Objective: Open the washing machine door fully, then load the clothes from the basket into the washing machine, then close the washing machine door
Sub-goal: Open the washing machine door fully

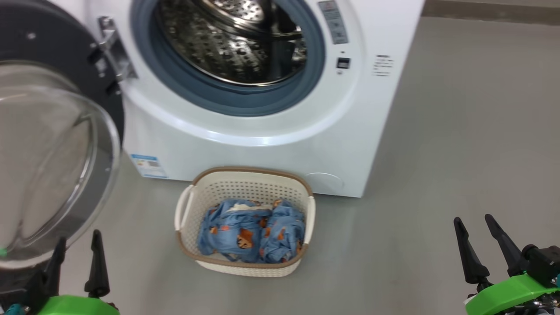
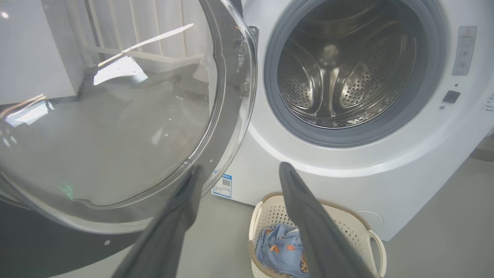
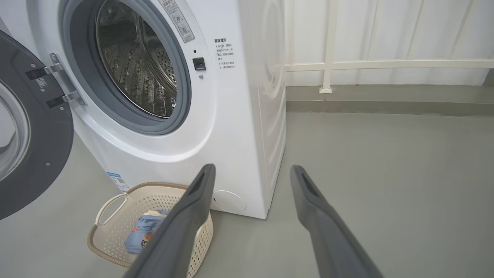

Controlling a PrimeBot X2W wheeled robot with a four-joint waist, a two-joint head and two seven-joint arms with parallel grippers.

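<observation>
The white washing machine [image 1: 262, 144] faces me with its steel drum [image 1: 236, 39] bare and nothing visible inside. Its door [image 1: 48, 153], black-rimmed with a bulging glass bowl, hangs swung out to the left on its hinge [image 1: 114, 50]. On the floor before the machine sits the cream basket [image 1: 245, 262] holding the blue bear-print clothes [image 1: 249, 234]. My left gripper [image 1: 78, 244] is open at lower left, just below the door's glass, holding nothing. My right gripper [image 1: 474, 223] is open at lower right over bare floor. The left wrist view shows the door [image 2: 115, 116], drum [image 2: 339, 73] and basket [image 2: 359, 227].
Grey floor [image 1: 459, 153] stretches to the right of the machine. In the right wrist view a white railing [image 3: 386, 65] runs along the wall behind the machine, with the basket [image 3: 115, 216] low at left.
</observation>
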